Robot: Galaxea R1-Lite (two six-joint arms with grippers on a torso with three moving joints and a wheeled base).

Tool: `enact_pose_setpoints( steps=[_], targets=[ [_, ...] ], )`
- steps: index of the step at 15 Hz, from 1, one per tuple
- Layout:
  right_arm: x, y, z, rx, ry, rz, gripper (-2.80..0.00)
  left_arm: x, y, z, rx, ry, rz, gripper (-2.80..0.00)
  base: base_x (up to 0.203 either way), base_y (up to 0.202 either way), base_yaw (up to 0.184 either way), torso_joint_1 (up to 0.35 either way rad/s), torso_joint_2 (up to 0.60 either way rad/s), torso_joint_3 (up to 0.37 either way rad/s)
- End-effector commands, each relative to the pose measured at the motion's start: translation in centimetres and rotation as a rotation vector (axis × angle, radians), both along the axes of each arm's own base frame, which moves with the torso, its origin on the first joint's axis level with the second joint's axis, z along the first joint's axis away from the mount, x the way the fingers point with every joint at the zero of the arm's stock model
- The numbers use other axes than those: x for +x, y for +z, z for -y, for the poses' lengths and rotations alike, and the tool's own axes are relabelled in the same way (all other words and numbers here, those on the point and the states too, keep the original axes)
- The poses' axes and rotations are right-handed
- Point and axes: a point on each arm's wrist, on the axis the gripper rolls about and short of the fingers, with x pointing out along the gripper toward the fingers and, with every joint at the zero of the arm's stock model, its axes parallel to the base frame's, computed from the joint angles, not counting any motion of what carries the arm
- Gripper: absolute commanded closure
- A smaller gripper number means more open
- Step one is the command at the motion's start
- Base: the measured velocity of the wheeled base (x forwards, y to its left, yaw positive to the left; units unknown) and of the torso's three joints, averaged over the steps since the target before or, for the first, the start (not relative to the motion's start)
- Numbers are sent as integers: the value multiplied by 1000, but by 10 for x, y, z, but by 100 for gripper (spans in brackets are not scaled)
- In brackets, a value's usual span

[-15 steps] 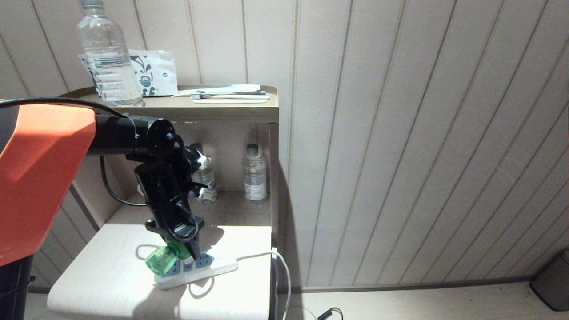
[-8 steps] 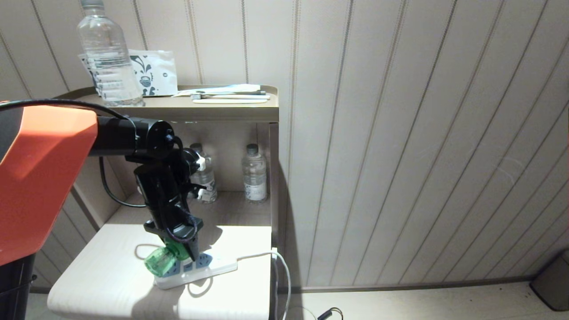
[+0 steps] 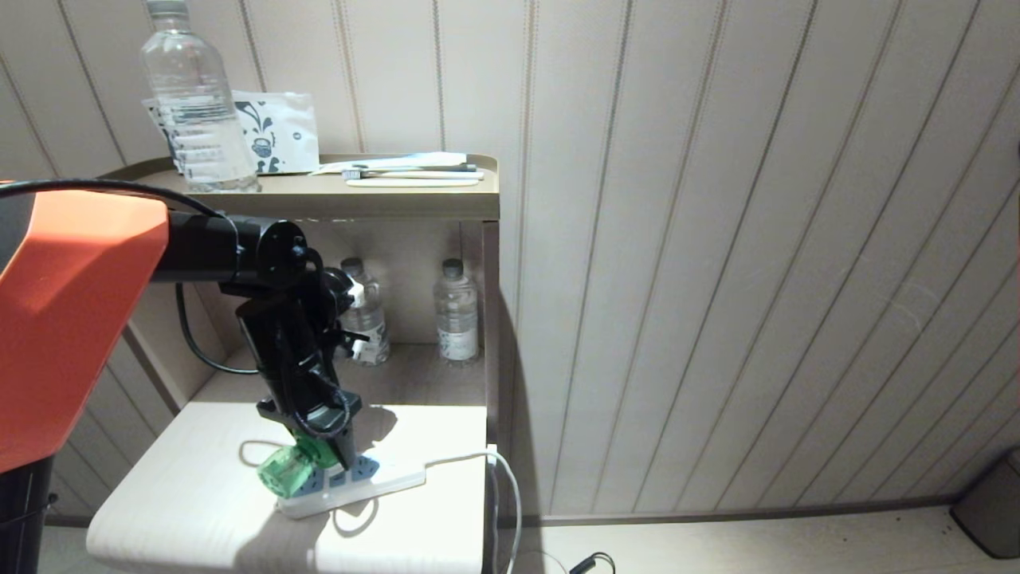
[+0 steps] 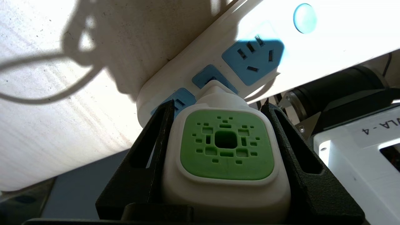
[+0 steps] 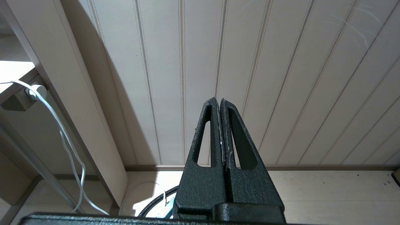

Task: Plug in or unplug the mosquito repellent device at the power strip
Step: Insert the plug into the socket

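— Where's the mosquito repellent device (image 4: pixel 225 150)?

— At the power strip (image 3: pixel 351 486) on the pale table (image 3: pixel 183 494), its white nose against a blue socket, bottle end tilted away.

— And the left gripper (image 4: pixel 220 131)?

— Jaws clamped on the device's white sides.

— The right gripper (image 5: pixel 219 125)?

— Parked facing the panelled wall (image 5: pixel 281 78), jaws pressed together, holding nothing.

The head view looks forward and down from well back onto the tabletop (image 3: pixel 199 494), with the power strip (image 3: pixel 374 482) at about 7 o'clock. The left wrist view sits very close behind its claw (image 4: pixel 218 106), sharing that strip (image 4: pixel 328 37). The right wrist view faces the panelled wall (image 5: pixel 281 78) behind its claw (image 5: pixel 219 100).
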Motion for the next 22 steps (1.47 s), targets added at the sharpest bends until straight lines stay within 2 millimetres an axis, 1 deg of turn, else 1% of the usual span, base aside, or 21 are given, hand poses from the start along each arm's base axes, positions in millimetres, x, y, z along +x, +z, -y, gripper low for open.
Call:
enact_pose_setpoints(
  steps=[1, 7, 11, 17, 22],
  targets=[
    [0, 0, 0, 0, 0, 0, 0, 0, -3, -2, 4, -18, -10, 0, 0, 0, 0, 0, 0, 0],
    [0, 0, 0, 0, 1, 0, 0, 2, -4, -7, 23, -126, 8, 0, 0, 0, 0, 0, 0, 0],
    [0, 0, 0, 0, 0, 0, 0, 1, -8, -7, 34, -131, -6, 0, 0, 0, 0, 0, 0, 0],
    [0, 0, 0, 0, -1, 0, 0, 2, -16, 7, 122, -178, 21, 0, 0, 0, 0, 0, 0, 0],
    [0, 0, 0, 0, 1, 0, 0, -4, -22, 7, 131, -179, -11, 0, 0, 0, 0, 0, 0, 0]
  ],
)
